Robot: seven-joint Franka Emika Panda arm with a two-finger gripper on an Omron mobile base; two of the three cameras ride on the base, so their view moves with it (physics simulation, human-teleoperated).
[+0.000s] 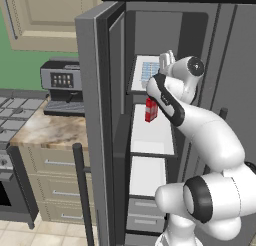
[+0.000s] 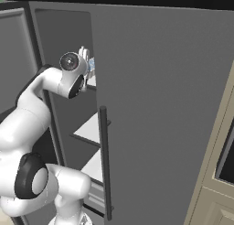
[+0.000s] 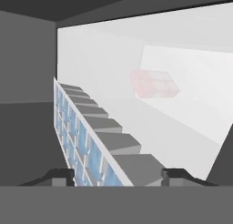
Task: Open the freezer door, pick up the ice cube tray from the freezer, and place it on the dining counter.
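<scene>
The end effector (image 3: 119,175) is inside the freezer (image 1: 150,155), at the level of the top shelf (image 1: 137,82). In the hand view its two dark finger tips stand well apart, one on each side of the near end of the ice cube tray (image 3: 77,136), so the jaws are wide and are not closed on anything. Whether the tips already touch the tray I cannot tell, because the lower part of this view is hidden.

The tray runs away from the end effector, starting right between the tips. It appears strongly tilted there, and though the hand is rolled, I judge that it is tipped up steeply from the shelf. In the left base view the tray (image 1: 149,69) is on this top shelf, just beside the end effector (image 1: 166,60) on its left.

Farther away, below the end effector, a red carton (image 1: 151,110) stands on the second shelf. In the hand view a faint red shape shows through the white shelf surface; probably it is this carton.

The freezer door (image 1: 100,125) is swung fully open, to the left of the end effector, so the first step is done. The second step is in progress: the tray is reached but not yet lifted, as I judge it. What remains is to close the jaws on the tray, take it out, drive to the dining desk and put it down.
</scene>
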